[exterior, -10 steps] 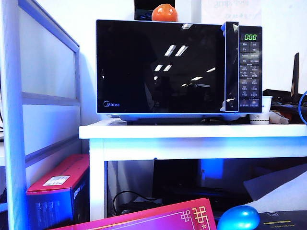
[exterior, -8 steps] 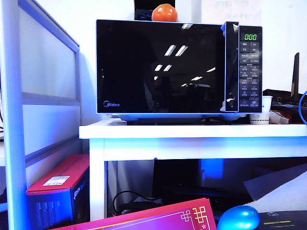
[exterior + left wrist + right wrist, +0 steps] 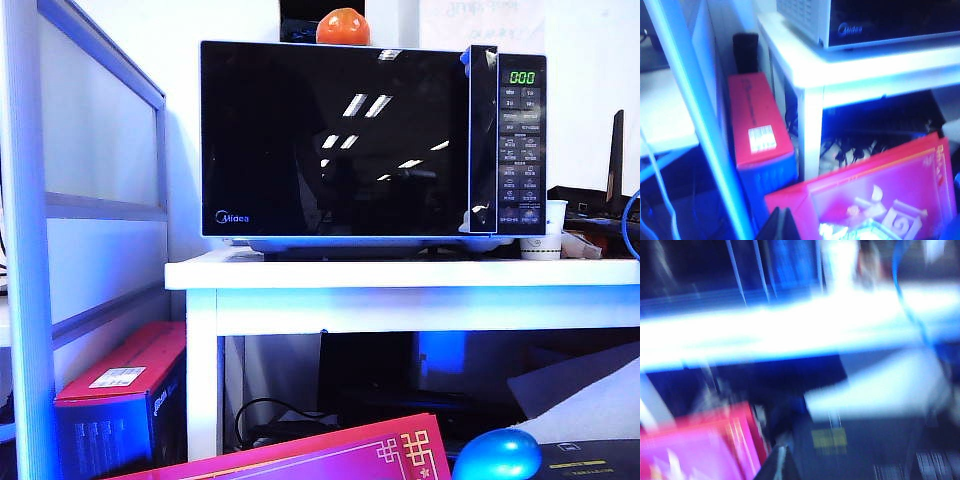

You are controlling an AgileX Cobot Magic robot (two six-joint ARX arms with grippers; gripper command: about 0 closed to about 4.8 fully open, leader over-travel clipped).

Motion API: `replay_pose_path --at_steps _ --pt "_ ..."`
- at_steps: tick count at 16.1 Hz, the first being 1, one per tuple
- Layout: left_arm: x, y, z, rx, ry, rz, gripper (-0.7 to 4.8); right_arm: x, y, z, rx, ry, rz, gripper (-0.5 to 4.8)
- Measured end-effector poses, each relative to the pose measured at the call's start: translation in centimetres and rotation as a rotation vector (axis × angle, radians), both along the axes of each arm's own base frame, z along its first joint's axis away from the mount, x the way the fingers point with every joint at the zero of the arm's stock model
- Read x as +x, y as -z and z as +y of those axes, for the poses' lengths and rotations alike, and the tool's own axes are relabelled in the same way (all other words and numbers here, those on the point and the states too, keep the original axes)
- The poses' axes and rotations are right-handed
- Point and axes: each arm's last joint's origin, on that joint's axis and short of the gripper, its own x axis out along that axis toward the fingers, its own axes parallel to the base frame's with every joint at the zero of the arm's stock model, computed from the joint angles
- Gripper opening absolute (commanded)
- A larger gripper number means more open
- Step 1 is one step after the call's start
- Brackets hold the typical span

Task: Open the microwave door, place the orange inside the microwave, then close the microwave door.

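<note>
The orange (image 3: 343,26) rests on top of the microwave (image 3: 372,140), toward the middle of its roof. The microwave door (image 3: 335,140) is a glossy black panel with a Midea logo, and it is closed flush; its dark handle strip (image 3: 483,140) runs beside the control panel (image 3: 522,145). Neither arm shows in the exterior view. In the left wrist view my left gripper (image 3: 779,224) is shut and empty, low down, far below the microwave's corner (image 3: 845,30). My right gripper (image 3: 780,464) is shut and empty too, in a blurred picture.
The microwave stands on a white table (image 3: 400,275). A red box (image 3: 125,385) sits on the floor at the left by a frosted partition (image 3: 90,190). A pink box (image 3: 300,460) and a blue ball (image 3: 497,455) lie in front. A paper cup (image 3: 543,240) stands beside the microwave.
</note>
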Motion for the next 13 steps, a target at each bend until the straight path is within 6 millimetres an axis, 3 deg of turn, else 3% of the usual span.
replay_pose_path --at_steps 4,5,9,11,13 --pt "-0.4 -3.8 0.3 -0.211 -0.073 -0.195 -0.05 -0.3 -2.6 -0.2 0.017 0.058 -0.154 -0.01" --pt "-1.3 -6.9 0.5 -0.251 -0.120 -0.298 -0.05 -1.0 -5.2 -0.3 0.031 0.078 -0.249 -0.01" --pt "-2.8 -14.3 1.0 -0.285 -0.196 -0.426 -0.05 -3.1 -10.8 -0.3 0.063 0.079 -0.357 -0.01" --pt "-1.6 -18.7 0.8 -0.239 -0.199 -0.374 -0.05 -3.9 -14.2 -0.3 0.067 0.079 -0.402 -0.01" --pt "0.7 -25.0 0.2 -0.202 -0.092 -0.305 -0.05 -4.1 -18.3 -0.4 0.070 0.081 -0.427 -0.01"
